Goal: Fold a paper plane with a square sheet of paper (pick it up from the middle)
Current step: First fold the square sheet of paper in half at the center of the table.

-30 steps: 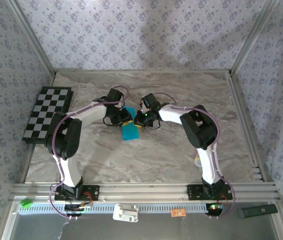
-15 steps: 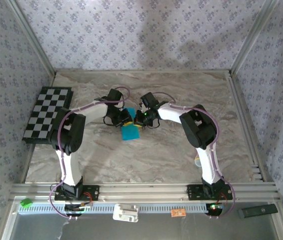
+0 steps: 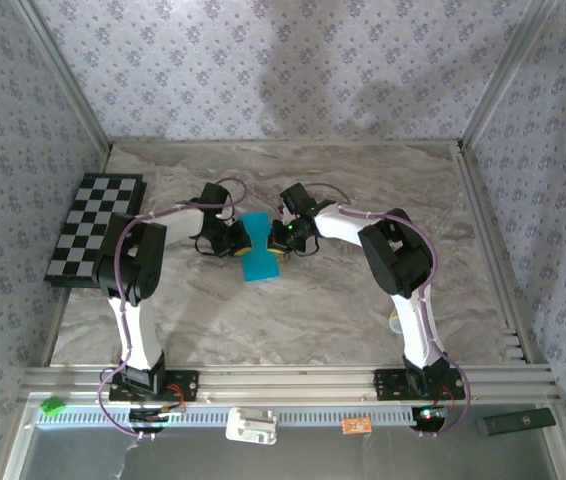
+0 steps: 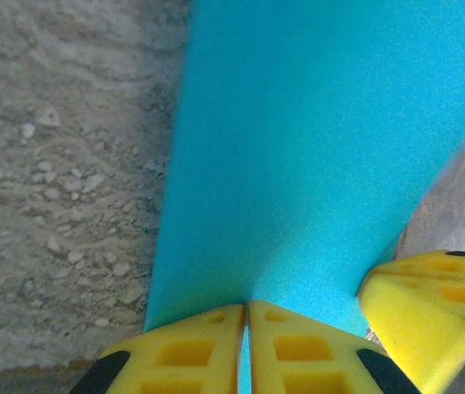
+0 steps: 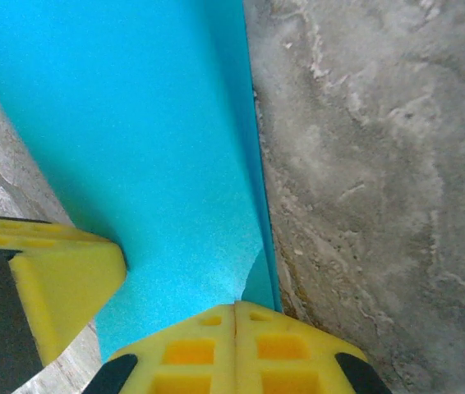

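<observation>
**Only the right pincer clamps the teal sheet**

The square sheet of paper (image 3: 257,256) is over the marbled counter (image 3: 343,300), to the right of the checkered board (image 3: 93,228) and well apart from it. From above it shows as a strip longer than it is wide, not a full square.

The left pincer (image 4: 246,316) is at the edge of the sheet that faces the board. Its yellow fingers (image 4: 175,355) are drawn almost together with only a thin sliver of teal between them, but it does not grip the paper. A soft crease runs up the sheet from that spot.

The right pincer (image 5: 234,316) is at the edge turned away from the board. Its fingers (image 5: 298,351) are pressed tight together at the sheet's border, where the paper curls into them, so it grips the paper.

The two pincers stand just beside each other across the strip, and each wrist view catches a yellow finger of the other in a lower corner. Whether the middle of the sheet rests on the counter or is raised off it cannot be told.
</observation>
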`<state>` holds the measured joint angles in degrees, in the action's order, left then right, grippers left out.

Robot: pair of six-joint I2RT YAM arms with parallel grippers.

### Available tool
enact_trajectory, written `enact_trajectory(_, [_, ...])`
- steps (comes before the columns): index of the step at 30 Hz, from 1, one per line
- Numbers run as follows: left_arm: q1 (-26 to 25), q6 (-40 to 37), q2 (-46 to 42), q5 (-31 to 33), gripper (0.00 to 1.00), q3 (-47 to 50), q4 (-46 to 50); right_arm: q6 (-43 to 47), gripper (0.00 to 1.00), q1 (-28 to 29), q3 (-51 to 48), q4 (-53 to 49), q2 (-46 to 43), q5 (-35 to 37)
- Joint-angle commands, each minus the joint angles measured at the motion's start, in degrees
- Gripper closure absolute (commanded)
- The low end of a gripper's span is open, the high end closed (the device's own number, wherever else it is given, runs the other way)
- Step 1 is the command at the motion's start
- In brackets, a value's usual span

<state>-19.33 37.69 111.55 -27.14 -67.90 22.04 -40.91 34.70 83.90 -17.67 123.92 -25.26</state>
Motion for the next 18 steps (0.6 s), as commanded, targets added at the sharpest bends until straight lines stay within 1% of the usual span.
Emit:
enact_trajectory(1, [1.33,-3.24,0.03,0.27,0.89,2.69,-0.67,1.44,1.00,-0.69,-3.84,-13.07,7.10,11.02])
enact_trajectory(6, [3.30,-5.12,-1.11,1.07,0.90,5.10,-0.98,1.53,1.00,-0.69,-3.83,-13.54,7.23,11.65])
enact_trajectory(12, [6.16,-6.80,-6.00,2.90,0.90,6.00,1.72,1.44,1.00,-0.80,-3.69,-13.99,7.30,12.16])
enact_trajectory(15, [5.88,-6.27,-9.12,1.74,0.90,5.44,2.15,1.35,1.00,-0.68,-3.51,-14.04,7.34,12.25])
enact_trajectory(18, [2.98,-5.00,-11.14,1.17,0.90,4.38,1.58,1.25,1.00,-0.68,-3.44,-14.12,7.35,12.33])
